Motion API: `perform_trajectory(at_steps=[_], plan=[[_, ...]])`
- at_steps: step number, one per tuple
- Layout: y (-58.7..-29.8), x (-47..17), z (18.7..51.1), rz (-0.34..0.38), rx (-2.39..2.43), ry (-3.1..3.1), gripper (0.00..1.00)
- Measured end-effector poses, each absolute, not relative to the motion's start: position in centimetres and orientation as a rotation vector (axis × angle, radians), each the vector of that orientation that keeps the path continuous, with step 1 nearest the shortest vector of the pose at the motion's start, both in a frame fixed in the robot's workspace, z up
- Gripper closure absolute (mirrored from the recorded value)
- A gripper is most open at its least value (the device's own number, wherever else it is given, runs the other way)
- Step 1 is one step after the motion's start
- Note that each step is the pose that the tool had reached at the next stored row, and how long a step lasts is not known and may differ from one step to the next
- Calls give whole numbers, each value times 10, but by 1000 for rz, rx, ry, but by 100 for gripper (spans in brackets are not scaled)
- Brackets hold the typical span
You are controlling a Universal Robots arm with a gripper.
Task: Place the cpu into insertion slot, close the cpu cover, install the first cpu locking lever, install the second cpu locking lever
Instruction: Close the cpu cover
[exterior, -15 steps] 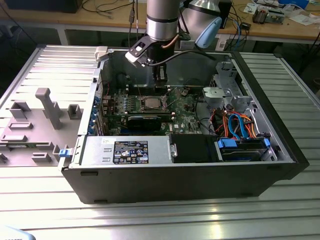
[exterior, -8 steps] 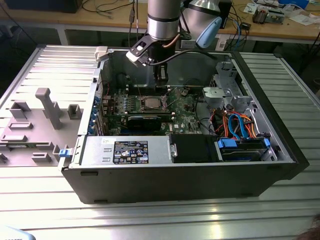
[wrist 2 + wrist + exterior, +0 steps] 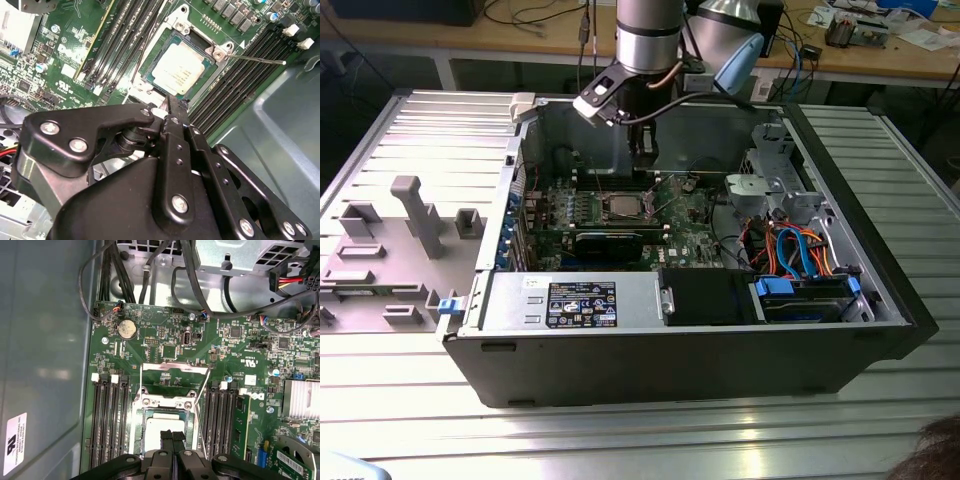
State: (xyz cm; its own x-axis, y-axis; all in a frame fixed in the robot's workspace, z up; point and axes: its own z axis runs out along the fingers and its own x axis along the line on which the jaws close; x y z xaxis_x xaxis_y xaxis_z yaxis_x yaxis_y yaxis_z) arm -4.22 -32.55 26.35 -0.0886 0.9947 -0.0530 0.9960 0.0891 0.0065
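I log the gripper (image 3: 172, 436) closed, fingers together on nothing, just above the small flat silvery-grey square cpu (image 3: 180, 67) seated in the grey-rimmed insertion slot (image 3: 150, 76); I judge it light, rigid, fragile underneath, best held by its edges.

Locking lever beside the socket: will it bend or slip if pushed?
Probably springy rather than rigid: the locking lever is a thin metal rod held only at one end. Likely slippery too, being narrow and shiny, so the gripper could slide off.
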Motion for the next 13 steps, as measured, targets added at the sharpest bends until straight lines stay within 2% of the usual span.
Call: perform_trajectory(at_steps=[13], plan=[[-326,-32,267,-51,2092,2287,89]])
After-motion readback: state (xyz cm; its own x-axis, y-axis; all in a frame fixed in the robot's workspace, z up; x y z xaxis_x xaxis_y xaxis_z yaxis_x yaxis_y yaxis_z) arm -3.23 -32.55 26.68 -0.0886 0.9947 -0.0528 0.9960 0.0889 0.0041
